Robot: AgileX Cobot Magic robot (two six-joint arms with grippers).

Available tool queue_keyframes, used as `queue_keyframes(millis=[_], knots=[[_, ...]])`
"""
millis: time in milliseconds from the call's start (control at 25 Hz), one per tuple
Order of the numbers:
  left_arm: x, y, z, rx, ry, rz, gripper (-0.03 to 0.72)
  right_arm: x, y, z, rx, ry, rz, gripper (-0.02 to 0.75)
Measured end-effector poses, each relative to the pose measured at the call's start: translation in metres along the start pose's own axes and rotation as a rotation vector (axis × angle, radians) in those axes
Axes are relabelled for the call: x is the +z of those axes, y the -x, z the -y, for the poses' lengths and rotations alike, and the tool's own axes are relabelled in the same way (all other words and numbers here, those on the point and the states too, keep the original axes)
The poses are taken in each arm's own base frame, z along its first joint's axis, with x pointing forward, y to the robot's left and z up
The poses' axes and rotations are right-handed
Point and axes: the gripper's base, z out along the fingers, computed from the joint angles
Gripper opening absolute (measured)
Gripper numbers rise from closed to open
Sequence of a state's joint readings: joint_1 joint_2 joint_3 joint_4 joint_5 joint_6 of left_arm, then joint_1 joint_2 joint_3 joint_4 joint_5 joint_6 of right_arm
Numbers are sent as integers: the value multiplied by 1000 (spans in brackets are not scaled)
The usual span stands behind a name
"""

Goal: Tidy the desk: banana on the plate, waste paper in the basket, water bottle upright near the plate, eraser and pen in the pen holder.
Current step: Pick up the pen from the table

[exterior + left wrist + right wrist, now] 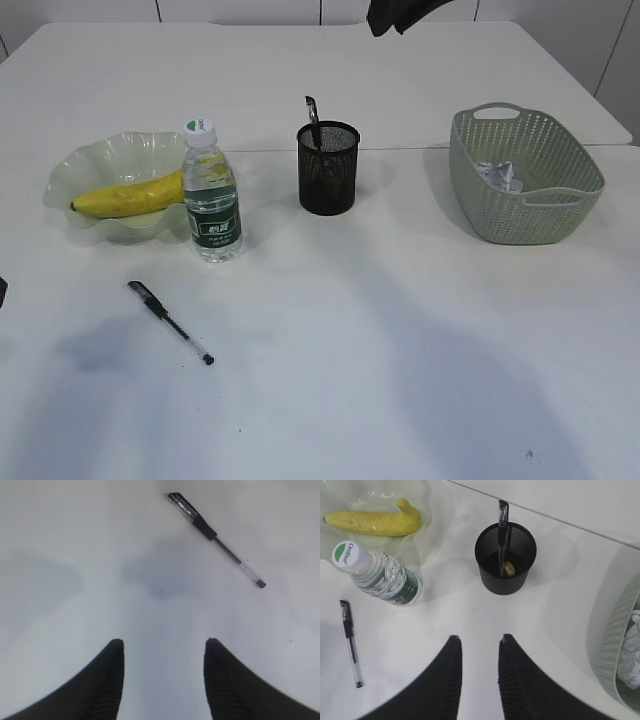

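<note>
A banana [125,196] lies on the pale green plate [75,165] at the left. A water bottle [211,193] stands upright beside the plate. The black mesh pen holder [328,170] holds one pen [313,120] and, in the right wrist view, a small eraser [509,568]. A second black pen [169,321] lies on the table in front of the bottle; it also shows in the left wrist view [215,538]. Crumpled waste paper [499,176] sits in the green basket [560,215]. My left gripper [164,647] is open and empty above bare table. My right gripper [478,642] is open and empty in front of the holder.
The table's seam runs behind the holder, with a second table surface beyond. My right gripper [395,15] hangs at the top edge of the exterior view.
</note>
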State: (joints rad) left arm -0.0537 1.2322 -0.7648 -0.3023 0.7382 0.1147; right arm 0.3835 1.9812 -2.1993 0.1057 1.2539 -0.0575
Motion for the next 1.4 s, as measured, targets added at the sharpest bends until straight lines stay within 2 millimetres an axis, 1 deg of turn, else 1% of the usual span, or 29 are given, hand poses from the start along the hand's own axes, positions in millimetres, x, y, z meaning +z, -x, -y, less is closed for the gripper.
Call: queue_keyframes(millis=[160,280,400,520,680,760,920,1000,1080,1120,1160,1280,1400], knots=[[0,6,9,-85,-77,64,362,0,0,0,14,-5,-1,192],[1,11,23,-140,-123,133,361,0,0,1,18,-7,-1,192],[2,13,39,-173,-160,181,342,-1,0,3,12,-29,0,192],[11,12,52,-201,-164,180,320,-12,0,3,5,-47,18,193],[23,9,58,-214,-127,144,312,-30,-6,2,1,-58,26,192],[27,8,60,-211,-123,134,311,-34,-13,3,-3,-75,11,193],[30,7,62,-237,-121,125,308,-32,-33,9,4,-127,-63,193],[31,7,62,-243,-119,120,308,-29,-48,14,26,-139,-114,193],[31,6,64,-239,-123,117,307,-31,-62,21,51,-149,-152,193],[31,5,65,-234,-125,115,307,-34,-79,33,85,-164,-193,193],[31,5,65,-234,-125,115,307,-34,-79,33,85,-164,-193,193],[31,6,67,-249,-132,125,307,-48,-102,49,143,-187,-216,193],[33,9,68,-276,-141,148,307,-71,-123,56,181,-215,-205,193]])
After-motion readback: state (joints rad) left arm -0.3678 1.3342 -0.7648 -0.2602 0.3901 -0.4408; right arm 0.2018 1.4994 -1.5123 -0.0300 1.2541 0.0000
